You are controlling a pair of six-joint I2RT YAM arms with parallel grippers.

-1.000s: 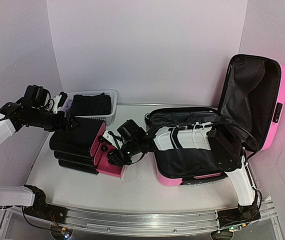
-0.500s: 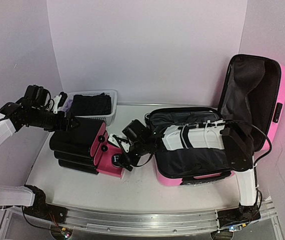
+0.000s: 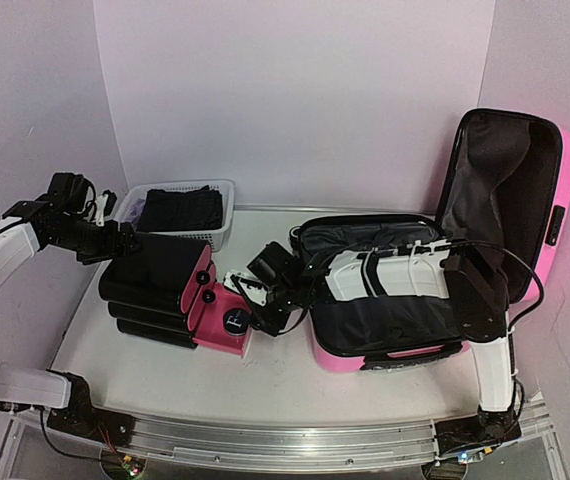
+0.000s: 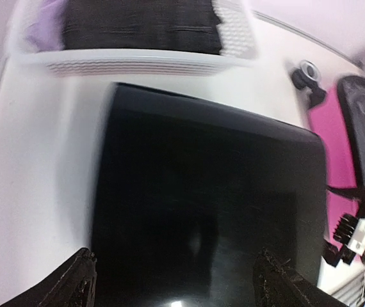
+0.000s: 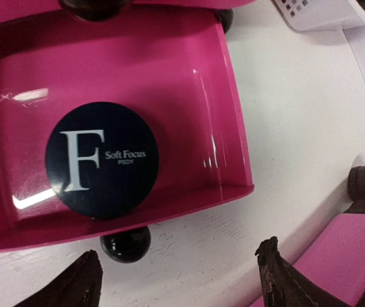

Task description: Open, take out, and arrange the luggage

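At far left the left hand (image 4: 177, 281) hovers with its fingers spread and nothing between them over the black top of a drawer unit (image 3: 155, 275), in a blurred wrist view; behind it a white basket (image 4: 137, 62) holds something dark that is hard to identify. The unit's pink drawer (image 5: 189, 96) stands pulled out with a round black compact (image 5: 102, 160) in it, and the right hand (image 5: 179, 278) hangs released above its front edge. At right the luggage (image 3: 500, 190) sits open on the surface (image 3: 275, 370), base flat, lid upright, its lining partly hidden by the right arm (image 3: 385, 275).
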